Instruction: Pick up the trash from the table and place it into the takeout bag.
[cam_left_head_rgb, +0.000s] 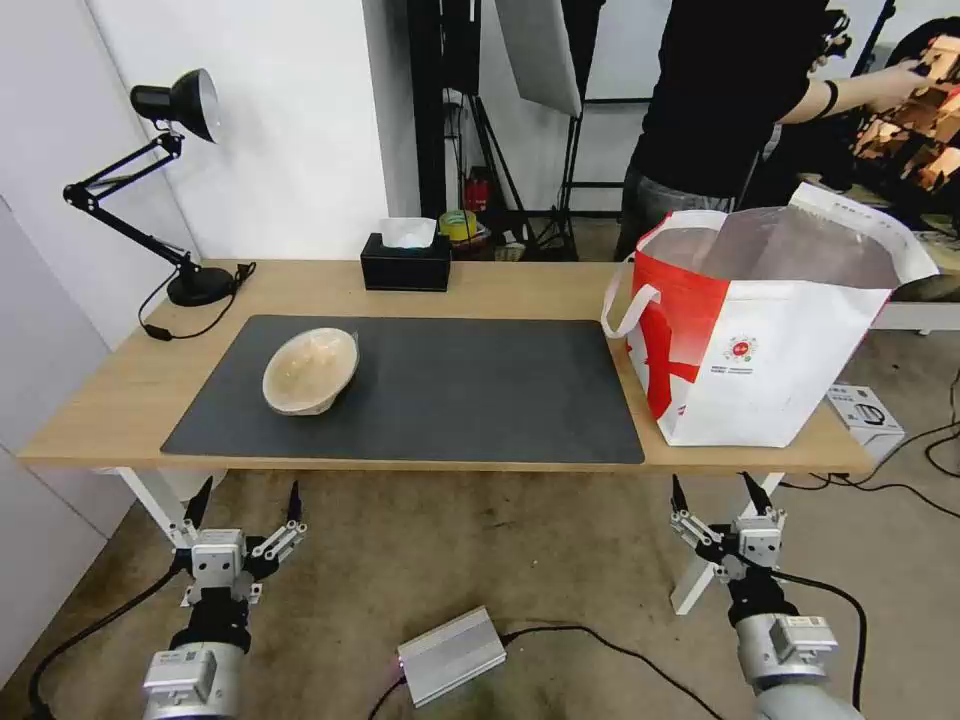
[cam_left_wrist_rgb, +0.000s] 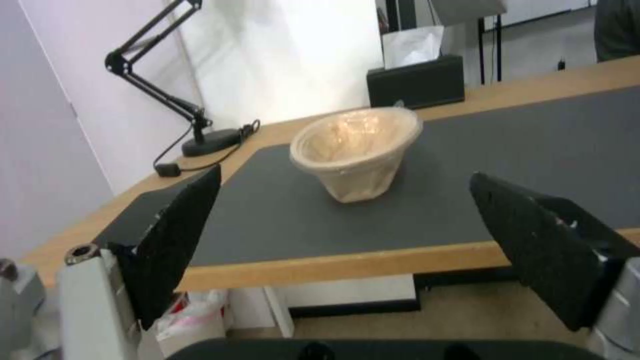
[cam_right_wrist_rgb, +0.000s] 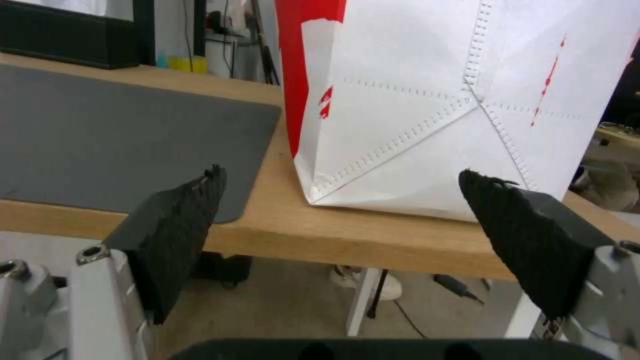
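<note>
Nearest the robot, both arms hang low in front of the table's near edge, over the floor. The left pincer (cam_left_head_rgb: 245, 500) sits below the table's left end with its black fingers spread wide and nothing between them; the right pincer (cam_left_head_rgb: 714, 492) sits below the right end, likewise spread wide and empty. A silver metal box (cam_left_head_rgb: 451, 655) with a cable lies on the floor between the two arms.

Beyond them stands the table (cam_left_head_rgb: 120, 400), a long light-wood top on white legs, carrying a dark grey mat (cam_left_head_rgb: 470, 390). On the mat's left part rests the tan paper-pulp bowl (cam_left_head_rgb: 311, 371), tipped so its lined inside faces the robot; in the left wrist view the bowl (cam_left_wrist_rgb: 357, 150) lies straight ahead between the spread fingers. At the table's right end, just beside the mat's edge, stands the takeout bag (cam_left_head_rgb: 760, 350), white with a red side panel, its mouth open and the foil lining showing. In the right wrist view the bag's (cam_right_wrist_rgb: 427, 115) bottom corner sits near the table's front edge.

Farther back, a black tissue box (cam_left_head_rgb: 406, 262) stands near the rear edge, and a black desk lamp (cam_left_head_rgb: 160, 180) at the far left corner.
</note>
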